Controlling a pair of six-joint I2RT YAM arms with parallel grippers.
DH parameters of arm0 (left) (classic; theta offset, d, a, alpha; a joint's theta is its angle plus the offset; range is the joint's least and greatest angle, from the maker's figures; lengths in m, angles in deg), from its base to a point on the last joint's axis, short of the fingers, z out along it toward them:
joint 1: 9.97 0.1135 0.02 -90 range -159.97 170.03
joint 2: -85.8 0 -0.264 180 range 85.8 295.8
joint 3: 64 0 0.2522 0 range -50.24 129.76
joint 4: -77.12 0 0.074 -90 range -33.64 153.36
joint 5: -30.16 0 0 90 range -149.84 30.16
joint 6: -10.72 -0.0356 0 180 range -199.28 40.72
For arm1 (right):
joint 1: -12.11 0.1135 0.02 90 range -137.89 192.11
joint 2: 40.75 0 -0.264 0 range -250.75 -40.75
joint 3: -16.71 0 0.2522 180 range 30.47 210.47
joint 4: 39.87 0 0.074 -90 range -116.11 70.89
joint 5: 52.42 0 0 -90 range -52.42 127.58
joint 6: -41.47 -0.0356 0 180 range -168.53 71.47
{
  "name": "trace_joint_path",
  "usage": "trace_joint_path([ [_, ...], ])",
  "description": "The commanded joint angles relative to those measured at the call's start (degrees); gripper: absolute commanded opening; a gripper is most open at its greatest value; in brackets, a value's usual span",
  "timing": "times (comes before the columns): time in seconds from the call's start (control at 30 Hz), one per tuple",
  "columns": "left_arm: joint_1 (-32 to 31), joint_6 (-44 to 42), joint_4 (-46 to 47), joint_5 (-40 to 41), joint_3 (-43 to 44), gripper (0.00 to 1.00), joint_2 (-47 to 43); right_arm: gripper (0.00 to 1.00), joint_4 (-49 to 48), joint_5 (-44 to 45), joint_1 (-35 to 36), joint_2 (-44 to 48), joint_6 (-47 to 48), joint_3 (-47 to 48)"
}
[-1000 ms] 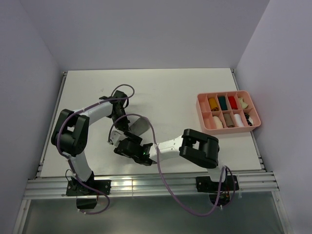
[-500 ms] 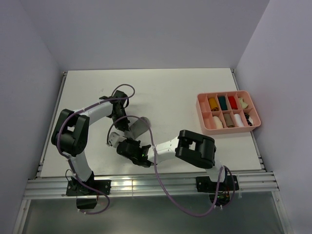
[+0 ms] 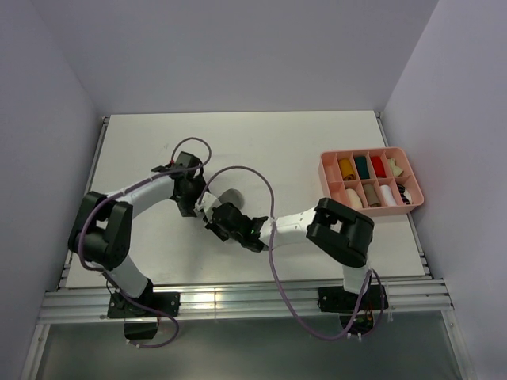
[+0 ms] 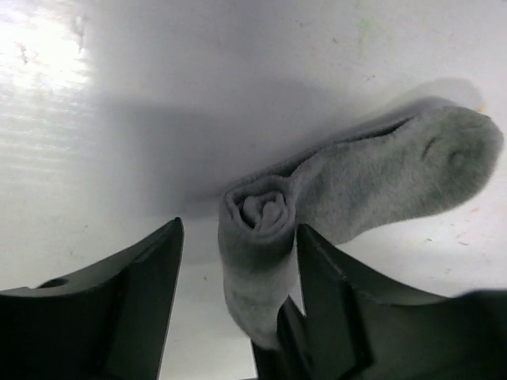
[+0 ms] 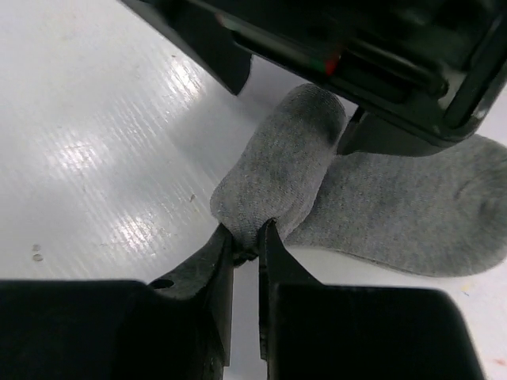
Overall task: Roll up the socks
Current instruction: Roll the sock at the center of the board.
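Top view: grey sock [image 3: 230, 195] noted mid-desk [image 3: 317, 134], somewhat left of centre. Pink tray [image 3: 324, 170] set at the right edge.

Left wrist: left gripper [image 4: 238, 253] held open. Sock's rolled end is seen between the fingers, touching one of them. Toe end left flat, unrolled.

Right wrist: right gripper [image 5: 245, 237] closed on the roll's near edge, fabric pinched between the tips.

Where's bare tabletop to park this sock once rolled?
The far strip of the table along the back wall is bare, as is the stretch between the grey sock and the pink tray. Mid-table is crowded: the left end effector and right end effector meet at the sock.
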Motion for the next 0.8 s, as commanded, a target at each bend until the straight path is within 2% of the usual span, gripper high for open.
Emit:
trace_joint_path([
  [0.0,1.60,3.96,6.36,1.14,-4.50,0.69,-7.24,0.00,2.11,-12.60,-3.20,1.57,-6.72,-2.87],
  [0.1,4.06,6.34,11.38,1.49,-9.07,0.70,-13.04,0.00,1.06,-18.77,-6.27,2.53,-9.80,-4.19],
  [0.23,6.00,7.75,16.12,0.88,-13.48,0.71,-19.45,0.00,-1.48,-31.77,-10.40,2.36,-14.71,-5.25],
  [0.47,6.17,9.42,25.00,-4.91,-22.09,0.68,-23.07,0.00,-7.55,-49.26,-17.61,-1.50,-23.16,-6.75],
  [0.67,6.00,11.70,33.62,-8.35,-29.56,0.65,-23.69,0.00,-10.19,-54.73,-20.60,-4.93,-26.76,-6.83],
  [0.77,6.00,12.23,37.75,-9.40,-30.63,0.64,-22.81,0.00,-10.63,-55.87,-21.65,-6.42,-27.91,-6.40],
])
